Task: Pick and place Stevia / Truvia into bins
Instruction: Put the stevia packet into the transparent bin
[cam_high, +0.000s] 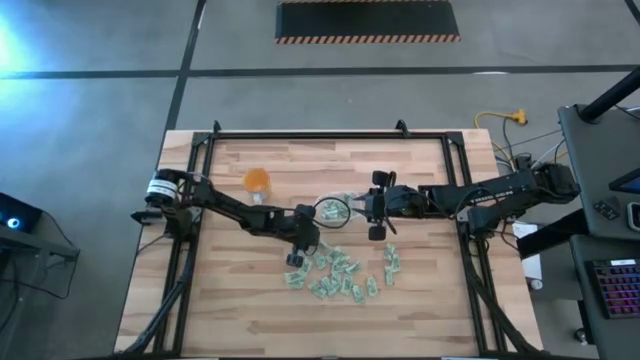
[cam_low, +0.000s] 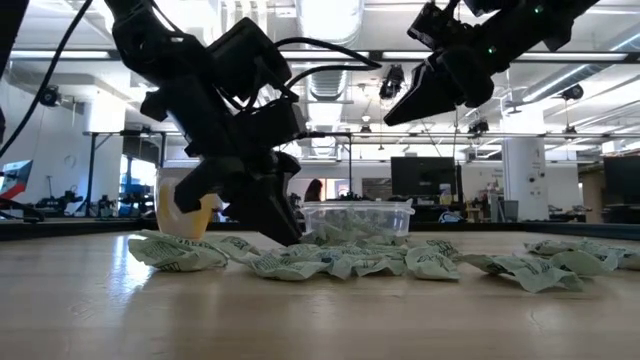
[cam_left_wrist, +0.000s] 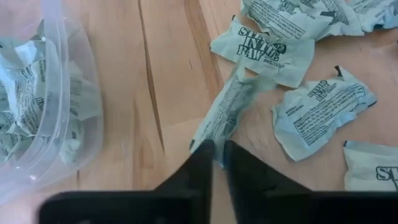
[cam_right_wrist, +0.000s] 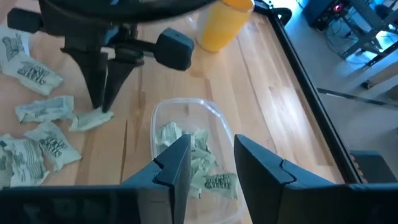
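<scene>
Several green-and-white packets lie flat and scattered on the wooden table, toward its near side of the clear tub. The tub stands on the table with several packets inside. My left gripper is down at the table beside the tub, shut on one packet at the pile's edge. My right gripper hangs open above the tub, well clear of it, touching nothing. My left gripper pinches one end of a crumpled packet between its two fingertips. The fingers come from above, pointing down. The rest of the packet lies on the wood, stretching away from the fingers toward the other packets.
An orange round object stands on the table toward the far left of the tub. A black frame runs round the table's edges. Bare wood lies left of the packets and along the near side.
</scene>
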